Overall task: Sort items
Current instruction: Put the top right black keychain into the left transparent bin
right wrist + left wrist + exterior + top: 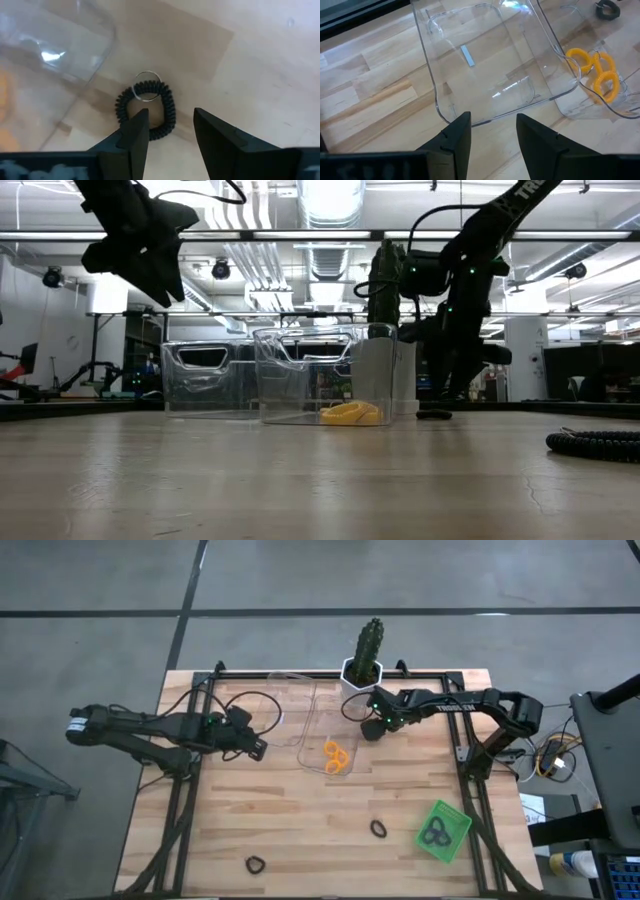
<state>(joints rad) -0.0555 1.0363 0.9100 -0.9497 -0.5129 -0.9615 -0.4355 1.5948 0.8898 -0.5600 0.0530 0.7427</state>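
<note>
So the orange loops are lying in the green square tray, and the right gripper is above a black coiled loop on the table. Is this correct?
Not quite. The orange loops lie in a clear plastic tray, as the high view shows; the green square tray holds black loops. The rest holds: the right gripper, open, is above a black coiled loop on the table.

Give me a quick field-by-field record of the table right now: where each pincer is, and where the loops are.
left pincer: open, empty, raised beside the empty clear tray
right pincer: open, just above a black coiled loop lying on the table by the cactus pot
orange loops: in the second clear tray
green tray: holds black loops
loose black loops: one near the green tray, one at the near edge
</note>
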